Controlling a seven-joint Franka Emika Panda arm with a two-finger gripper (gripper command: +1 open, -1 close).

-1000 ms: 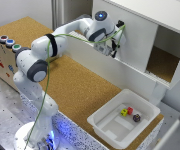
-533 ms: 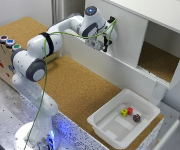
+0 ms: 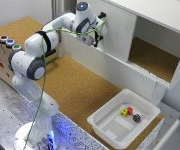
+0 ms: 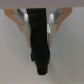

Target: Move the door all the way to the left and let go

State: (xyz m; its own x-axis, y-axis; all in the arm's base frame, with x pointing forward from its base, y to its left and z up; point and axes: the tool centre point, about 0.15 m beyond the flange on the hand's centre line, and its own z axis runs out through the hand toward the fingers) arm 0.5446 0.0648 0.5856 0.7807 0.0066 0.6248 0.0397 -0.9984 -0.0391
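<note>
Claw (image 3: pixel 96 40) pressed against door (image 3: pixel 117 32), fingers (image 4: pixel 24 21) spread either side of dark handle (image 4: pixel 39 37); actual grip on it not discernible. Door covering cabinet's half toward exterior view's left, opening exposed at right. Handle's long axis vertical, straight ahead of claw.

My claw (image 3: pixel 96 41) straddles the small dark handle; my wrist view is blurred, fingertips visible.
</note>
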